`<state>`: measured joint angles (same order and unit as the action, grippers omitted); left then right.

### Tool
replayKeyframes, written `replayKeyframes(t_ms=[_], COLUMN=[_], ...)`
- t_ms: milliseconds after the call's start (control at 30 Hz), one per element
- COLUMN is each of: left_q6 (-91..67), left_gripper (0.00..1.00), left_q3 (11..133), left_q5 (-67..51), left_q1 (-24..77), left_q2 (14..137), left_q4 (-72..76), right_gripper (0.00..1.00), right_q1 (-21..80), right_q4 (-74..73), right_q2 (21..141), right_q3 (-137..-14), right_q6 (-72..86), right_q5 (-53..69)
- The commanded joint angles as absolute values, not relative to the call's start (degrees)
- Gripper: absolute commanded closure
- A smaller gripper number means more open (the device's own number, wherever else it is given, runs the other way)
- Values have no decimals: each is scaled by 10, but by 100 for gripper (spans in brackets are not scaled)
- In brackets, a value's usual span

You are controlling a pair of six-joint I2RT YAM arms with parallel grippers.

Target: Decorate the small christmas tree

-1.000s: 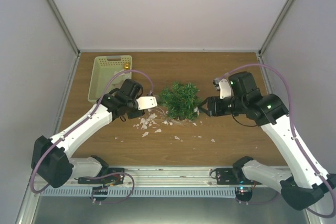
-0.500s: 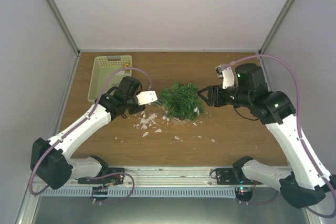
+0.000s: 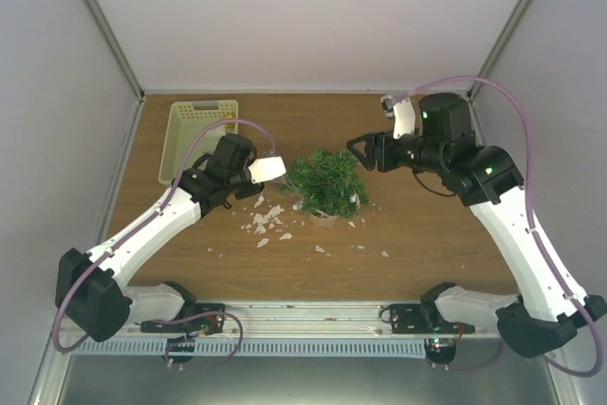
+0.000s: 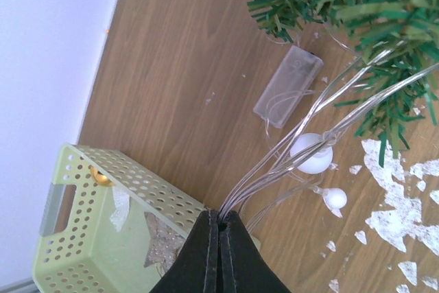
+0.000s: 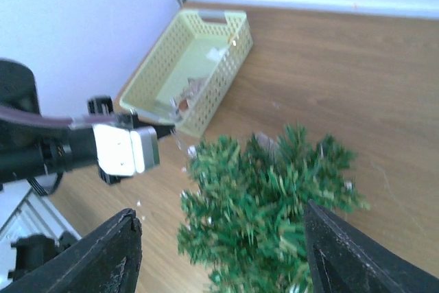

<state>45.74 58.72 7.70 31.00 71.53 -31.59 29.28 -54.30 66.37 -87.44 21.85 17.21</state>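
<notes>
My left gripper (image 4: 219,220) is pinched tight on the clear wires of a light string (image 4: 293,147) that runs into the tree (image 3: 327,182), which stands mid-table just right of the basket (image 3: 194,139). My right gripper (image 3: 361,152) hovers over the tree's far right side, jaws spread and holding nothing. I judge this to be the stringing step: next I should drape the wire gently around the branches, with the right ready to catch it or steady the tree.

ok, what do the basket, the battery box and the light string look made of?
basket: pale yellow-green moulded plastic, matte, with perforated walls.
battery box: probably clear glossy plastic; the wood tabletop shows through it.
light string: thin shiny wire, likely metal, with frosted white bulbs that could be plastic or glass.
</notes>
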Motion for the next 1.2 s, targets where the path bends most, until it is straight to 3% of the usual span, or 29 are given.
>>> replayKeyframes(t_ms=[0, 533, 1167], left_q6=[464, 468, 472], left_gripper=[100, 100, 100], left_q3=[595, 572, 618], left_q5=[82, 72, 80], left_q1=[306, 306, 305], left_q2=[724, 767, 849], left_q4=[-263, -204, -142], right_gripper=[33, 29, 28], right_q1=[288, 191, 163], right_q4=[-494, -449, -407], right_q2=[686, 770, 802], right_q3=[-928, -986, -976], right_q6=[191, 173, 172], right_q5=[142, 226, 294])
